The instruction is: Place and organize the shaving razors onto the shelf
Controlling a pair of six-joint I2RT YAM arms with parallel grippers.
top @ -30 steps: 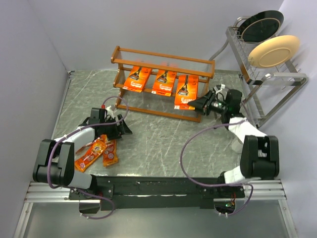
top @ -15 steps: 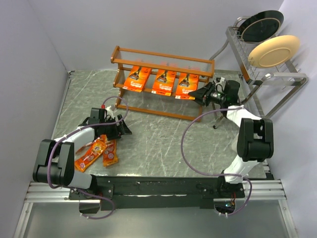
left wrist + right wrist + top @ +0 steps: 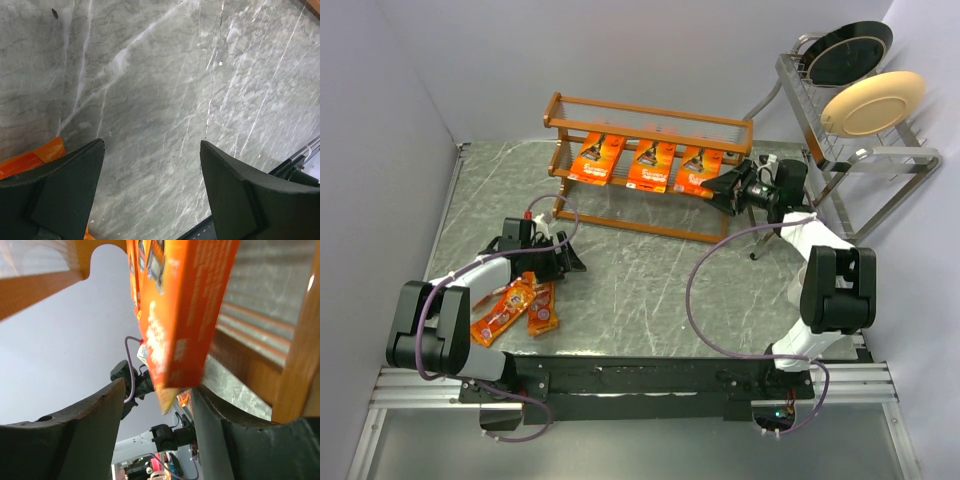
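Fingers of right gripper [image 3: 718,190] spread, straddling third razor card [image 3: 698,168] at 3 o'clock end of shelf [image 3: 650,113]; risks snagging card on retreat, dragging it off. Left gripper [image 3: 151,145] wide, empty.

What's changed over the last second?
The right gripper pushed the third large razor pack from hanging off the front of the shelf back beside the other two large packs; whether it has let go is unclear. Left gripper, small packs unchanged.
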